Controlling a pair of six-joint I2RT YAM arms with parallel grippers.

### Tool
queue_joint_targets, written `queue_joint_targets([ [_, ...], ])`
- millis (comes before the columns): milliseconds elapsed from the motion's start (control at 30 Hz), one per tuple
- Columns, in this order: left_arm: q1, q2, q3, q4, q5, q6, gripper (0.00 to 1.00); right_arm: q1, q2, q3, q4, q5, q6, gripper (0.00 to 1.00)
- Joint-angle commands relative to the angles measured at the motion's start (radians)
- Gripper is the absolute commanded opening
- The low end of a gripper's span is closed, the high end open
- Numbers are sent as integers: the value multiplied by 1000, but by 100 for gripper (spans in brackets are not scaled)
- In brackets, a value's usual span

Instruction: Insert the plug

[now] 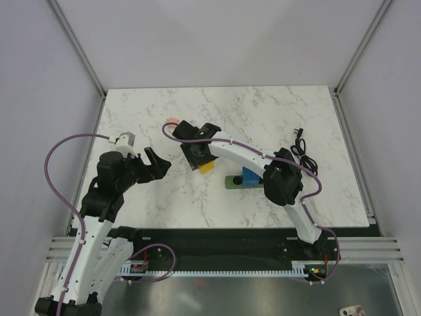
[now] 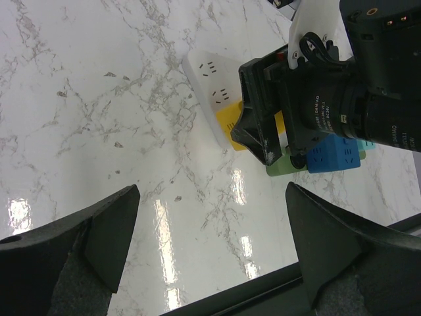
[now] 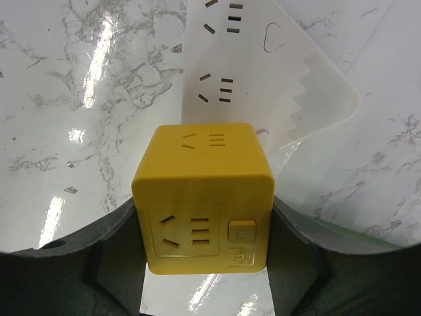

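Two arms reach over the marble table (image 1: 276, 112) in the top view. The left gripper (image 1: 156, 164) hangs spread wide with nothing in it, while the right gripper (image 1: 199, 157) pinches a yellow block (image 1: 207, 167). Just to its right the blue plug (image 1: 250, 176) stands on the green power strip (image 1: 231, 182), apart from both tools.

Left wrist view: between the wide-set jaws lies bare marble. Beyond, the yellow block sits over a white power strip (image 2: 209, 74), and the blue plug rests atop the green strip.

Right wrist view: both fingers press the yellow block's sides, over the white strip's near end.

Judging by this, the plug to insert is the yellow block, still held over the white strip, though I cannot tell whether its pins are fully home. The right gripper is still on it, so a final push may remain
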Motion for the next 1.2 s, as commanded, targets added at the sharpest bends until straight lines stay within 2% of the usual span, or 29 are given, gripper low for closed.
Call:
queue_joint_targets([
  [0, -3, -6, -5, 11, -12, 44, 99, -9, 23, -43, -55, 22, -8, 0],
  [333, -3, -3, -7, 11, -12, 44, 99, -6, -9, -8, -88, 23, -2, 0],
  [500, -3, -7, -7, 8, -13, 44, 99, -8, 18, -1, -72, 37, -63, 0],
  [900, -3, -6, -5, 11, -12, 44, 99, 0, 11, -60, -29, 101, -79, 0],
  [1167, -3, -12, -5, 10, -10, 44, 99, 9, 37, -86, -21, 97, -12, 0],
])
